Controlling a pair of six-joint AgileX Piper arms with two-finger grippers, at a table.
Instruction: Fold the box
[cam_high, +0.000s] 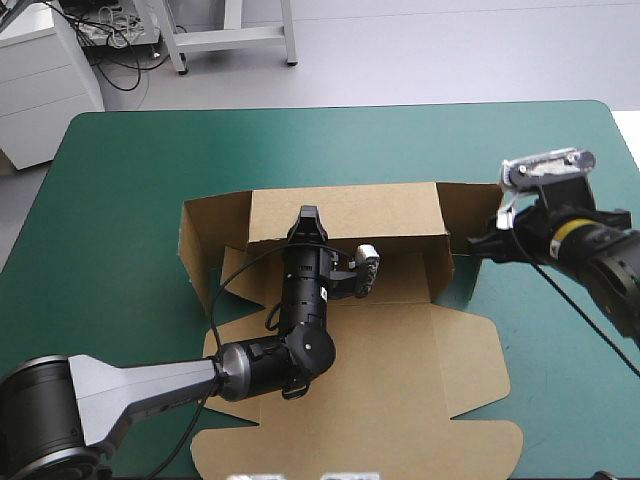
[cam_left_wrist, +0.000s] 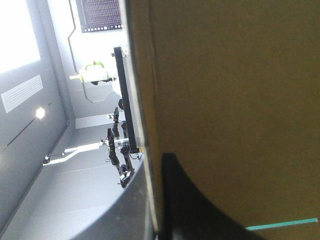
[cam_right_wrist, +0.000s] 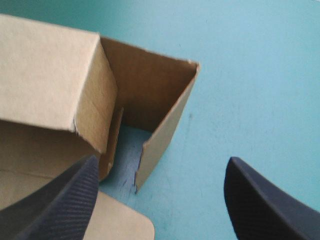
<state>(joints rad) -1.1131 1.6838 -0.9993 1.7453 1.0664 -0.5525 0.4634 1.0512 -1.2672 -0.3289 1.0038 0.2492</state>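
Observation:
The brown box (cam_high: 400, 340) lies in the middle of the table, its base and lid flat and its far wall (cam_high: 345, 212) raised. My left gripper (cam_high: 308, 224) sits on that wall's top edge. In the left wrist view the board (cam_left_wrist: 240, 100) fills the right half, one black finger (cam_left_wrist: 200, 210) lies against its face and the other is hidden behind it. My right gripper (cam_high: 482, 243) hovers open at the box's right end. Ahead of its fingers (cam_right_wrist: 60, 200) stand the raised wall (cam_right_wrist: 50, 75) and an upright end flap (cam_right_wrist: 165, 125), nothing between them.
The teal-green cover (cam_high: 560, 360) shows bare to the right of the box and along the far side (cam_high: 300, 140). A side flap (cam_high: 200, 250) stands at the box's left end. The lid's tabs (cam_high: 480, 370) reach toward the near edge.

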